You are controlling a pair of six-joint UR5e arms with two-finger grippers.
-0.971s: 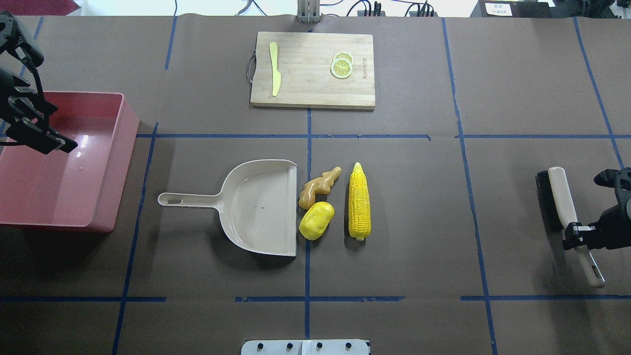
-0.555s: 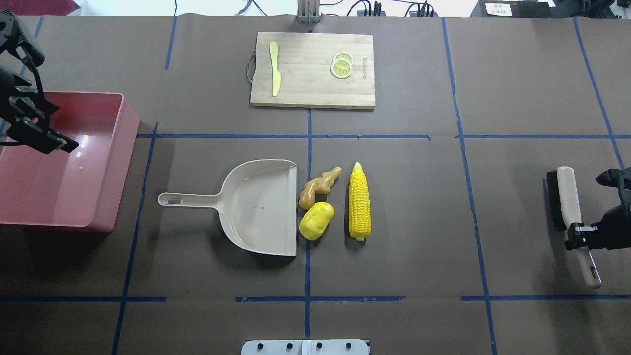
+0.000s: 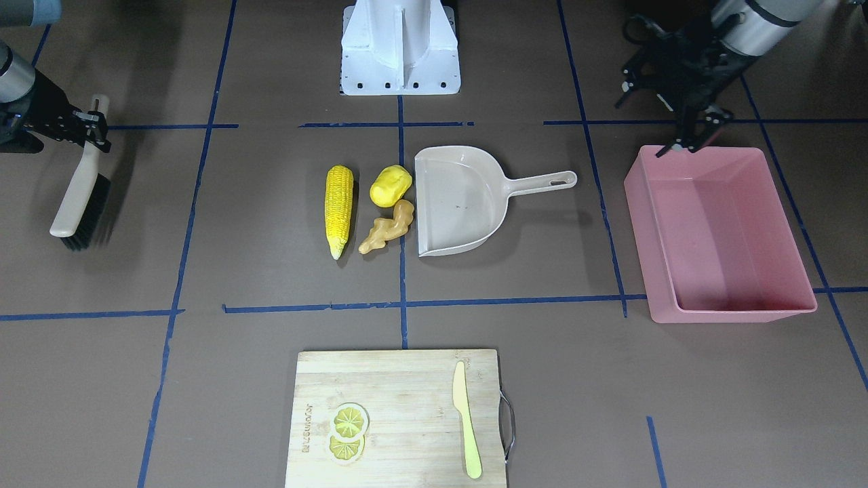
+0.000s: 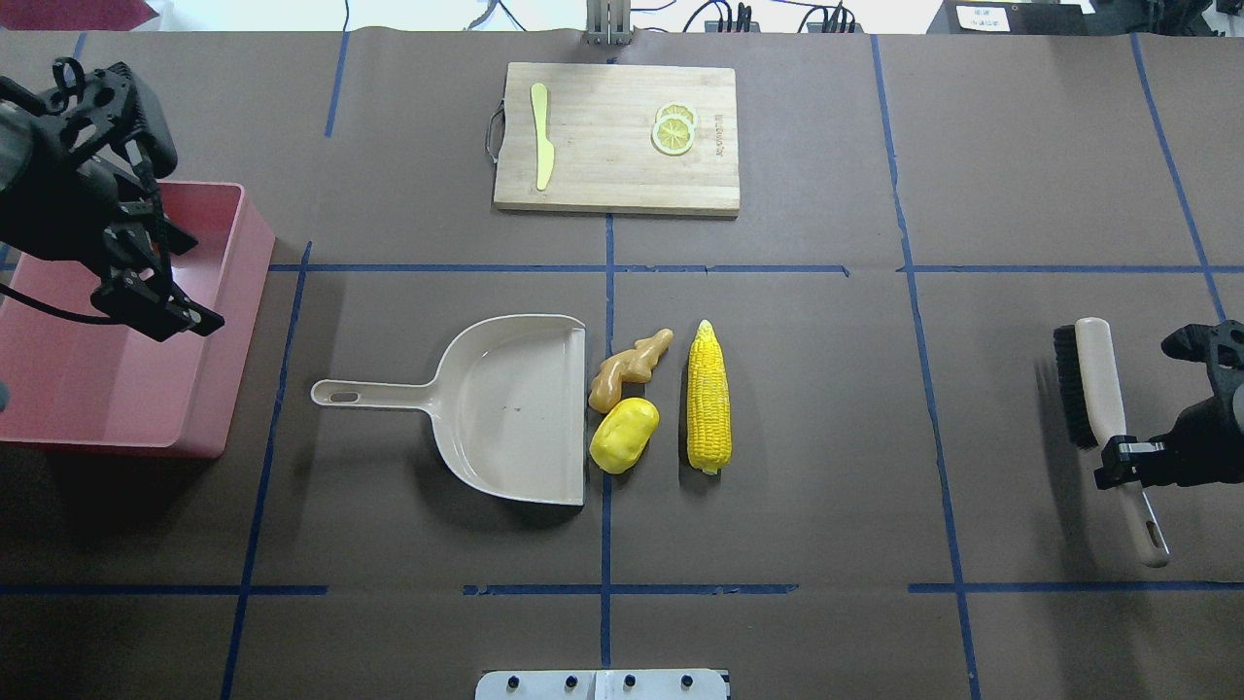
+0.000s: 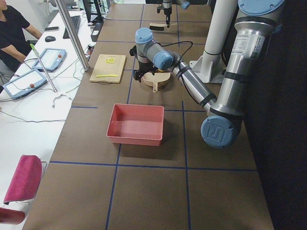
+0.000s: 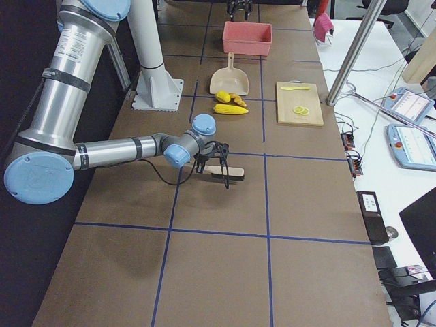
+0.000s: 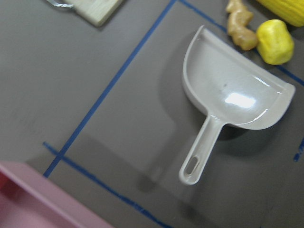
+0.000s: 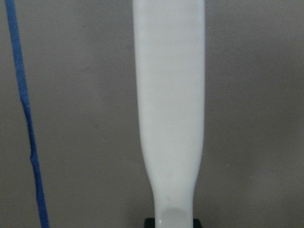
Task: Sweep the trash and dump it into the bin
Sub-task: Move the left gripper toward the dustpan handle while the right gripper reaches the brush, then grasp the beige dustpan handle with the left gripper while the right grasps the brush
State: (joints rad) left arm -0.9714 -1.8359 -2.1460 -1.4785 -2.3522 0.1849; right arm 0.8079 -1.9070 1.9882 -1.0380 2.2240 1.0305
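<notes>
The corn cob (image 4: 708,399), yellow potato lump (image 4: 624,435) and tan ginger root (image 4: 629,369) lie together just right of the mouth of the beige dustpan (image 4: 505,408). The pink bin (image 4: 117,389) stands at the far left and holds nothing. My left gripper (image 4: 180,316) hangs over the bin's right part, open and empty; its wrist view shows the dustpan (image 7: 232,95). My right gripper (image 4: 1120,465) at the far right is shut on the beige handle of a black-bristled brush (image 4: 1093,389), which fills the right wrist view (image 8: 169,109).
A wooden cutting board (image 4: 616,137) at the far middle carries a pale yellow knife (image 4: 541,136) and lemon slices (image 4: 673,128). The dustpan's handle (image 4: 369,394) points left toward the bin. Blue tape lines cross the brown table cover.
My left gripper has swung right and nearer, toward the bin's right wall. My right gripper has shifted slightly left with the brush in it. The trash and dustpan have not moved.
</notes>
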